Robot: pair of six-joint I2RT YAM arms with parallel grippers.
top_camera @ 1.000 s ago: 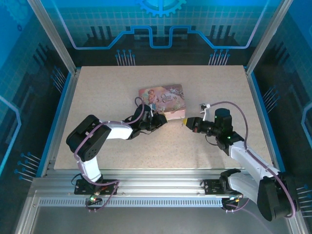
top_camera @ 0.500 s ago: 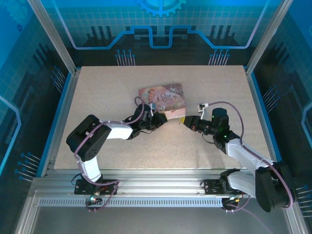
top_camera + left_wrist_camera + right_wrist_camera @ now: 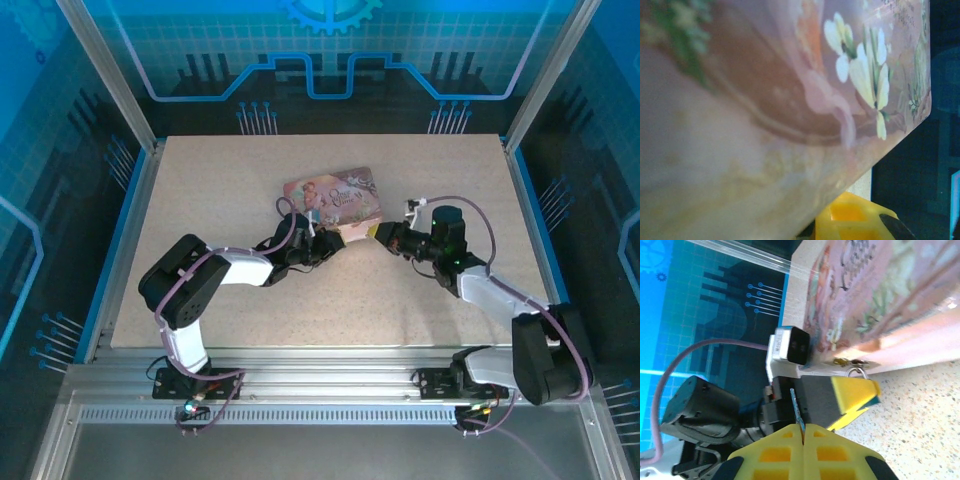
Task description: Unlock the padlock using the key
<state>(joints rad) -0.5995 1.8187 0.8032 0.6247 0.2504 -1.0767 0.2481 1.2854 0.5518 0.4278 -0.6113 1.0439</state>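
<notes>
Speckled beige bench (image 3: 220, 190) with a blue rim. Pink tin (image 3: 333, 203) lies flat on it, just 12 o'clock of centre, its 3 o'clock end angled slightly toward 12.

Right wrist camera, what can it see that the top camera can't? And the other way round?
Right wrist: the thin key pinched in the right claw, and the tiny padlock hanging at the edge of the tin. Top: the tin's whole picture lid, the table all around it, and both arms reaching in from the near edge. Both: the tin, the table, and the left claw at the tin.
</notes>
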